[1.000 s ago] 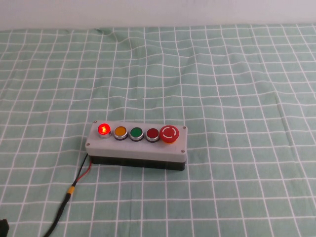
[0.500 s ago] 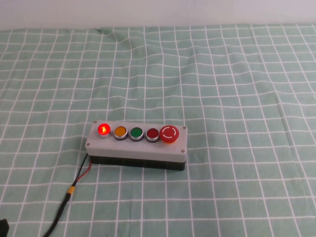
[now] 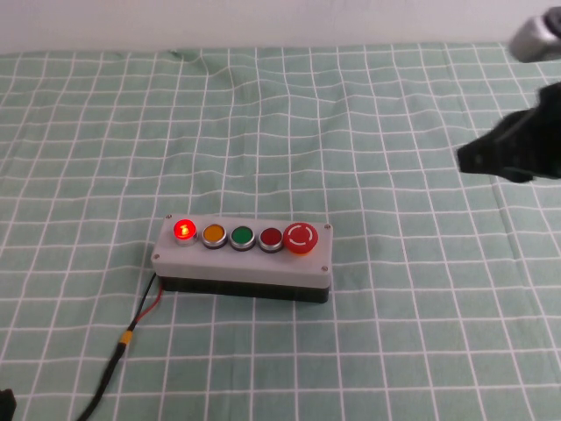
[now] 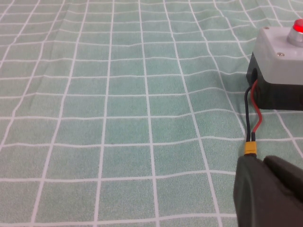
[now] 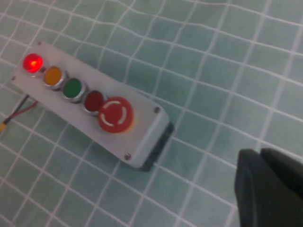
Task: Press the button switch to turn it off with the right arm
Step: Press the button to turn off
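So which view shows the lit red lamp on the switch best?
The high view: the lamp glows at the left end of the whole switch, the right gripper off to its right. The right wrist view also shows it, slightly blurred. The left wrist view catches only its edge, beyond the left gripper.

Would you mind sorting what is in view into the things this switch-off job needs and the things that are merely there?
Part of the job:
- button switch, red lamp lit
- right gripper, at the table's far right, well clear of the switch

Merely there:
- green checked tablecloth
- left gripper, low beside the red-black cable
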Available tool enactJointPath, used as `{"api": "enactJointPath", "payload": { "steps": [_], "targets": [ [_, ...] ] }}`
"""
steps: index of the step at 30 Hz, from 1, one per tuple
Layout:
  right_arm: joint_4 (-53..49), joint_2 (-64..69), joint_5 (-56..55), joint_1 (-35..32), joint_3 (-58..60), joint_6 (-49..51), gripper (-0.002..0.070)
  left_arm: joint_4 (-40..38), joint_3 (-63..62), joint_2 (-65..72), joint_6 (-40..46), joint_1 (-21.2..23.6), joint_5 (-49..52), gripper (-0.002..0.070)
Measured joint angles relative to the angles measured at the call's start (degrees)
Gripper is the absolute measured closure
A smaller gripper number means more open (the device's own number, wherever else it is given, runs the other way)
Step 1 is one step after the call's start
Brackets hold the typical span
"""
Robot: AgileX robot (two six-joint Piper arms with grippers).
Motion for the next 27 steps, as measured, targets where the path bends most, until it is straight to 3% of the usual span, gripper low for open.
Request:
{"api": "enactJointPath", "payload": {
  "steps": [12, 21, 27],
  "targets": [
    [0.0, 30.24, 1.06, 17.86, -30.83, -0.13, 0.0692, 0.0, 0.0, 0.0, 0.0, 0.0, 0.0, 0.0678],
    [0.0, 46.51, 7.51, 25.08, -53.3, -0.17, 0.0692, 0.0, 0.0, 0.0, 0.0, 0.0, 0.0, 0.0678],
    [0.09, 52.49, 8.39, 27.17, -58.77, -0.17, 0.0692, 0.0, 0.0, 0.0, 0.0, 0.0, 0.0, 0.0678]
  ]
}}
